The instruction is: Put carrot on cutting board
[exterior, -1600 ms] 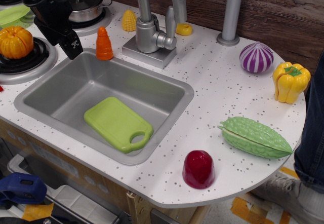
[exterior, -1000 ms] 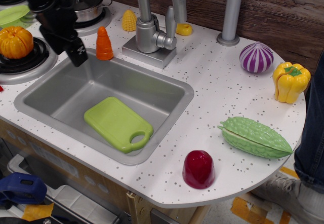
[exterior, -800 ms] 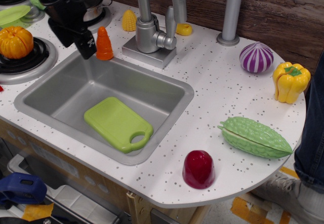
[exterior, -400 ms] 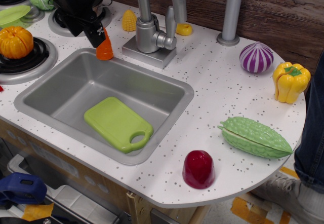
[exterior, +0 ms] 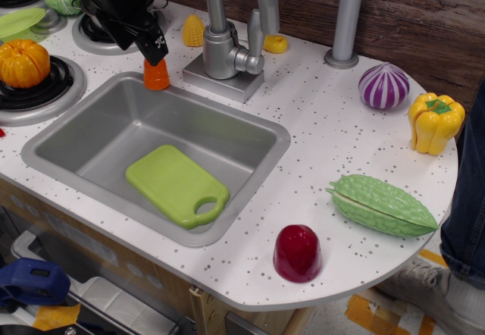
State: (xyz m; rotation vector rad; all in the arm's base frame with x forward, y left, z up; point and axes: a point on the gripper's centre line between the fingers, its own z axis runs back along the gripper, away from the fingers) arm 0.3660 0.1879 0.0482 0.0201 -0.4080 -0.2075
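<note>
A: So, nearest the camera on the speckled white desk (exterior: 318, 115), what do you see?

B: A dark red domed toy (exterior: 297, 252) near the front edge, and just behind it to the right a bumpy green gourd (exterior: 383, 205) lying on its side.

A: And in the sink?

B: The steel sink (exterior: 250, 134) holds the lime-green cutting board (exterior: 176, 185), lying flat on the basin floor with its oval handle hole toward the front right corner.

A: Farther back?

B: A yellow bell pepper (exterior: 433, 122) and a purple-and-white striped onion (exterior: 383, 86) on the right. On the left, an orange pumpkin (exterior: 23, 63) sits on a burner. The faucet (exterior: 226, 32) stands behind the sink, with a yellow corn piece (exterior: 193, 30) to its left.

A: Where is the carrot?

B: The carrot (exterior: 156, 76) stands upright on the desk at the sink's back rim, left of the faucet. Only its lower part shows.

A: And the gripper?

B: The black gripper (exterior: 155, 50) is directly over the carrot, covering its tip. The jaws are spread, not pinching it.
</note>
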